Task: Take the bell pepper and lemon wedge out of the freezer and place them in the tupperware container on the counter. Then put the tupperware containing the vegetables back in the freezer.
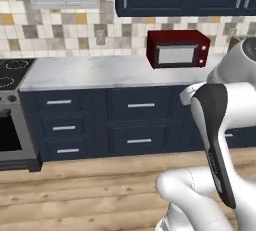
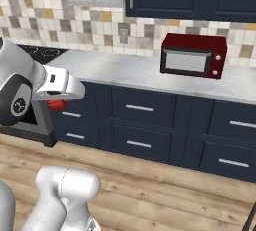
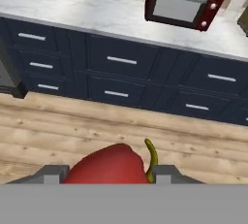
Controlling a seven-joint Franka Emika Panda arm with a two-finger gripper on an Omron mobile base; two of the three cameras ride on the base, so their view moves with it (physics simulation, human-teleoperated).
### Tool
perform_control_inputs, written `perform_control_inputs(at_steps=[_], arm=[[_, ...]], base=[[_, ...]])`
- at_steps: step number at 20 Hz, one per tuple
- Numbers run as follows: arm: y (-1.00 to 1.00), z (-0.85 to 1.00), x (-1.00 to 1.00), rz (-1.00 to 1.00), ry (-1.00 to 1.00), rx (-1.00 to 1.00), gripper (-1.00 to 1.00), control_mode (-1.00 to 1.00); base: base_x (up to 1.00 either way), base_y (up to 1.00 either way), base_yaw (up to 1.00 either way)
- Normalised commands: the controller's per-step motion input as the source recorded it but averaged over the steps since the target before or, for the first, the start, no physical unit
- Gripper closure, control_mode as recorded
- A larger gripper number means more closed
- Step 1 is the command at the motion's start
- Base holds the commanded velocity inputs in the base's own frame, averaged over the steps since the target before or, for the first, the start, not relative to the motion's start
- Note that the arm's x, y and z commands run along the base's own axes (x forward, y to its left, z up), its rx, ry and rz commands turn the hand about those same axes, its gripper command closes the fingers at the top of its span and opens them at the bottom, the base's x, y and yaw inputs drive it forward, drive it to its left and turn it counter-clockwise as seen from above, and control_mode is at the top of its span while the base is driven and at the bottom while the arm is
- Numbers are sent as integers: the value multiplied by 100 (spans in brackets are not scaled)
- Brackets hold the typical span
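Bell pepper (image 3: 109, 166) sits between the two fingertips of the hand (image 3: 104, 173), which pinches it across the body, carried in the air over the wood floor (image 3: 58, 131) in front of the navy drawers (image 3: 121, 68). In the right base view a bit of red (image 2: 57, 105) pokes out under the wrist. My read on handling: light, fairly stiff, hollow shell, glossy skin so it's slippery; squeeze too hard and it could dent, too soft and it could roll out between the pads. Best hold looks like the widest part of the body, which is roughly where it's held. The curved stem (image 3: 152, 159) next to the right fingertip is no good to grip. Worktop (image 3: 97, 12) ahead carries a red microwave (image 3: 183, 2). Set it down low, don't drop it; a round shape will roll.
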Motion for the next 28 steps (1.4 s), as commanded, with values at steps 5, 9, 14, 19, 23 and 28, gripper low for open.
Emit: perform_control_inputs(at_steps=[5,9,14,19,23,28], arm=[[0,0,0,0,0,0,100,100],[0,0,0,0,0,0,100,100],[0,0,0,0,0,0,100,100],[0,0,0,0,0,0,100,100],[0,0,0,0,0,0,100,100],[0,0,0,0,0,0,100,100]], base=[[100,15,35],[100,4,58],[93,0,74],[75,0,81],[74,0,82],[82,0,83]])
